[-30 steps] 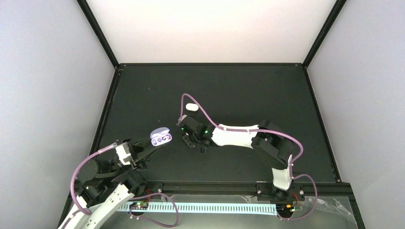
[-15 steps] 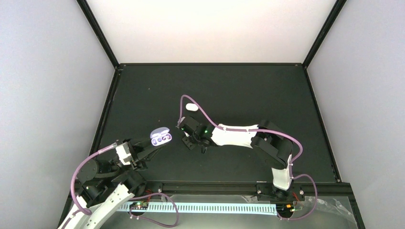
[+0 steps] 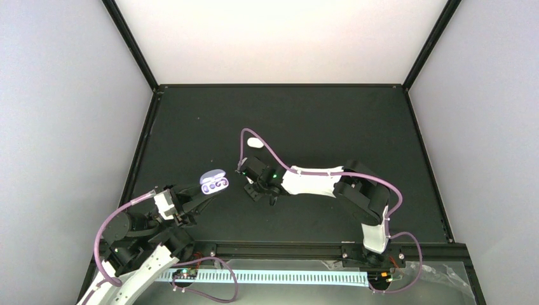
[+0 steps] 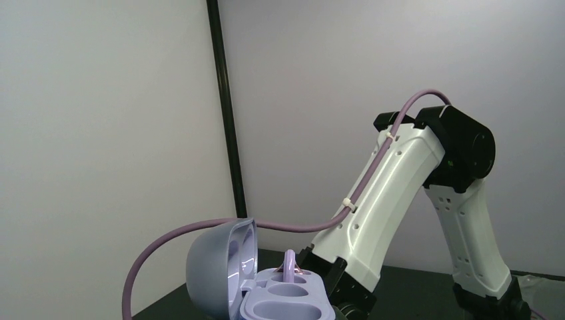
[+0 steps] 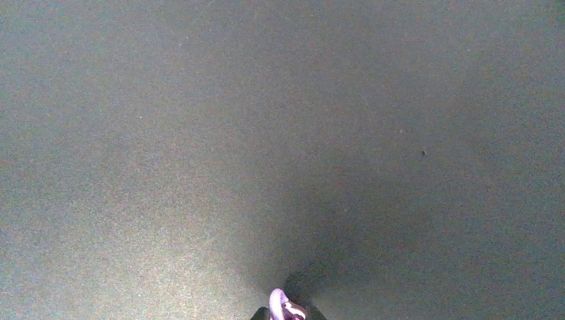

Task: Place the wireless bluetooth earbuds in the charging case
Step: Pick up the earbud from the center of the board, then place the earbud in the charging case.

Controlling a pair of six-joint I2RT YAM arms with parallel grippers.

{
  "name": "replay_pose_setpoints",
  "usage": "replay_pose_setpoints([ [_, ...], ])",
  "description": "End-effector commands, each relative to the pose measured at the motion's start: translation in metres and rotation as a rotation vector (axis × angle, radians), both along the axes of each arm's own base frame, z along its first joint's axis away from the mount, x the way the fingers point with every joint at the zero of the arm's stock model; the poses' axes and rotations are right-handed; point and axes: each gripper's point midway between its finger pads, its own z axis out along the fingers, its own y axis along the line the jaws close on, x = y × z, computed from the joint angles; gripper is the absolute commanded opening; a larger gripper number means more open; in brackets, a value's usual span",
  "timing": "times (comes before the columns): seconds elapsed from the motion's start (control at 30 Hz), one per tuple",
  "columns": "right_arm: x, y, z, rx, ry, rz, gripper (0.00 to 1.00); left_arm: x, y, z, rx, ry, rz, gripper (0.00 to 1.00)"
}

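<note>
Motion in the last second is confined to the right gripper, shifted slightly over the black matte table.
The left gripper stays clamped on the small glossy lavender pill-shaped charging case, lid open, near the right gripper's left. A tiny white rounded object lies unmoved beyond the right gripper. A small lavender-pink piece sits between its tips. Whether it is gripped cannot be told, and insertion looks not yet begun.
</note>
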Motion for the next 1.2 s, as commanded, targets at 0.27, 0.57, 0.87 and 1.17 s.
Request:
replay_pose_setpoints([
  [0.27, -0.001, -0.008, 0.005, -0.008, -0.013, 0.009, 0.06, -0.002, 0.006, 0.01, -0.013, -0.024, 0.024, 0.02],
  [0.57, 0.004, -0.01, 0.021, 0.018, -0.051, -0.014, 0.01, 0.0, 0.005, 0.009, -0.011, -0.018, 0.024, 0.02],
  [0.87, 0.015, -0.041, 0.095, 0.19, -0.137, -0.145, 0.01, 0.002, 0.005, 0.01, -0.03, 0.004, 0.023, 0.02],
  [1.17, -0.005, -0.099, 0.229, 0.476, -0.329, -0.207, 0.01, 0.003, 0.006, 0.025, -0.113, 0.029, 0.0, 0.02],
])
